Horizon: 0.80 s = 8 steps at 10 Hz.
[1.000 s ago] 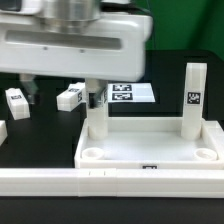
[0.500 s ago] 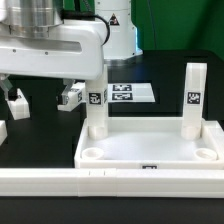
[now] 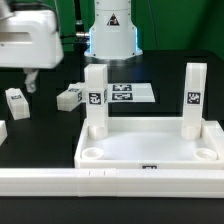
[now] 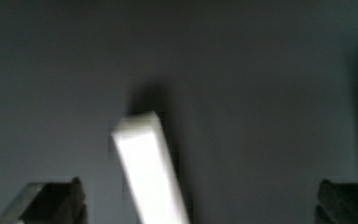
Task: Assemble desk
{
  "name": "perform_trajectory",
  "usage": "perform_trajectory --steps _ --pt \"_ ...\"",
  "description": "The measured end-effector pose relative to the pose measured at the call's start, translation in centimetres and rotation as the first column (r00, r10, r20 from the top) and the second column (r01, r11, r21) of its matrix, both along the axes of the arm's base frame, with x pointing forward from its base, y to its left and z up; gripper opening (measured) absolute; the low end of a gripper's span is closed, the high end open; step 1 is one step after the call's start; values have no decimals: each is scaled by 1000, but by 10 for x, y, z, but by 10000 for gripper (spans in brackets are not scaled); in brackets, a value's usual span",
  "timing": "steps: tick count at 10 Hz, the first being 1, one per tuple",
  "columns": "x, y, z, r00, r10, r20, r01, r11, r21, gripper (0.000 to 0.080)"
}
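Observation:
The white tray-like tabletop point(image 3: 150, 150) lies at the front with two white tagged legs standing upright in its far sockets, one on the exterior view's left point(image 3: 95, 100) and one on the right point(image 3: 193, 98). The two near round sockets are empty. Loose white legs lie on the black table to the left point(image 3: 16, 102) point(image 3: 70, 97). My gripper point(image 3: 28, 80) hangs above the table at the far left, clear of the upright leg. In the wrist view my gripper point(image 4: 201, 205) is open and empty, with a blurred white leg point(image 4: 149, 170) lying below between the fingers.
The marker board point(image 3: 128, 93) lies behind the tabletop. The robot base point(image 3: 110, 25) stands at the back. Another white part point(image 3: 2, 131) shows at the left edge. A white rail point(image 3: 110, 180) runs along the front.
My gripper has moved away from the left upright leg toward the exterior view's left. That leg stays standing in its socket.

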State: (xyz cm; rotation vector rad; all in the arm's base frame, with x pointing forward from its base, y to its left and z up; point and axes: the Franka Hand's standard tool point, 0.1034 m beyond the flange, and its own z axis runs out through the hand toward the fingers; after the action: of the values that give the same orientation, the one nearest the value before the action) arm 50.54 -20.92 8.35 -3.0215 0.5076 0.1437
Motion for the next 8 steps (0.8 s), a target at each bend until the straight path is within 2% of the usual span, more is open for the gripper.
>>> perform_trajectory --steps 1,5,6,7,8 --pt "-10 -2 -4 1000 -19 -14 19 1000 10 649" --pt "-12 -1 -7 999 -28 -17 29 999 16 649" --pt "-26 3 -16 996 -88 -29 90 995 49 649" --pt "-44 14 -27 988 -141 -58 145 987 75 649" --pt "-54 30 -33 982 -166 -86 174 981 86 649"
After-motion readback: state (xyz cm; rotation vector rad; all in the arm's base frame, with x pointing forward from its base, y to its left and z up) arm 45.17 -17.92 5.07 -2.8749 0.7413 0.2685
